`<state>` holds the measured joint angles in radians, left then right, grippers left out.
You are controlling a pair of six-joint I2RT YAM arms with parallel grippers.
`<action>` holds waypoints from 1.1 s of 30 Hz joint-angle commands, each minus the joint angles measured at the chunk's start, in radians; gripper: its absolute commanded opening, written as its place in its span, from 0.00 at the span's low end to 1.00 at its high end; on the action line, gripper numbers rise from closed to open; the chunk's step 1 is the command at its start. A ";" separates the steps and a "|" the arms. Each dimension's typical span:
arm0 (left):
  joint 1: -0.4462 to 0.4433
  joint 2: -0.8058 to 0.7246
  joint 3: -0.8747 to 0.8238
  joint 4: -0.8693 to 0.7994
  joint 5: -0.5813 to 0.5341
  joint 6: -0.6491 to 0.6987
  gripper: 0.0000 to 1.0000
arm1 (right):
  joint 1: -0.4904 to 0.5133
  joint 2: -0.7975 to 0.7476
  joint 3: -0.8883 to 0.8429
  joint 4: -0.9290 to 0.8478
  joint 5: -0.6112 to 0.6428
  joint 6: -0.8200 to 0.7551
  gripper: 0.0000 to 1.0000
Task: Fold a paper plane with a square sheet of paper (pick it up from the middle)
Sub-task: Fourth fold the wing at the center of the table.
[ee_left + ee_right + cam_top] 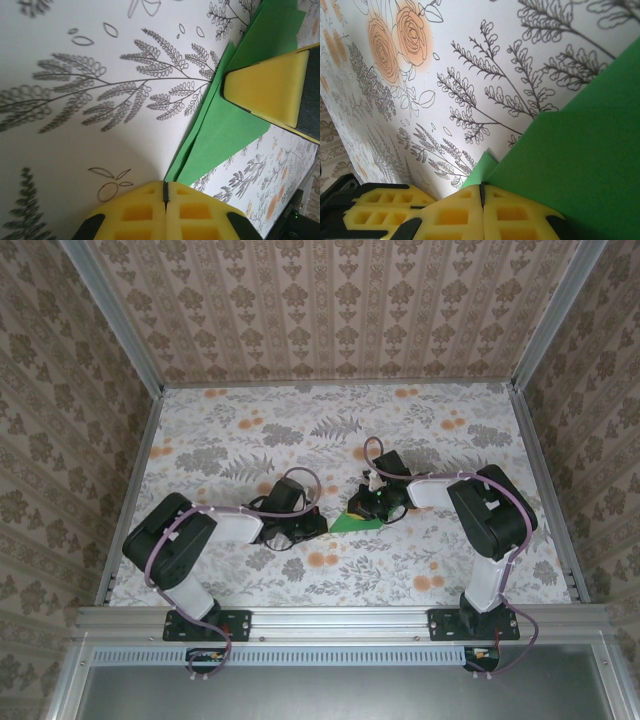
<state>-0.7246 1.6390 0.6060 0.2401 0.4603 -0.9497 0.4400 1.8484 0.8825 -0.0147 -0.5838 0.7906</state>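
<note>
From above, the left end effector (312,526) lies low over the flowered bench (250,440), near the middle and pointing right. The right end effector (376,505) reaches in from the other side and points left and down. The green paper (357,524) lies flat on the bench between them, partly under the right end effector. It reads as a small pointed shape rather than a full square.

In the left wrist view, the left end effector (165,192) has its two yellow fingers pressed together with only a thin seam between them. The paper (225,130) runs from the upper right down to a narrow tip that meets those fingertips. I cannot tell whether the tip is pinched. Layered edges show along its left side. A yellow finger (265,85) of the right end effector rests on top of the paper.

In the right wrist view, the right end effector (481,192) also has its fingers together. The paper (580,160) fills the lower right, and a small green flap (485,167) sits just at the fingertip seam. The bench (470,60) print lies beyond.
</note>
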 commanded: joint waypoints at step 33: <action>-0.022 0.135 0.069 -0.104 0.014 0.037 0.00 | -0.027 -0.067 0.006 -0.091 0.087 -0.070 0.08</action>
<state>-0.7464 1.7569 0.7200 0.2398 0.5091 -0.9199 0.4343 1.8244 0.8803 -0.0303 -0.5716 0.7628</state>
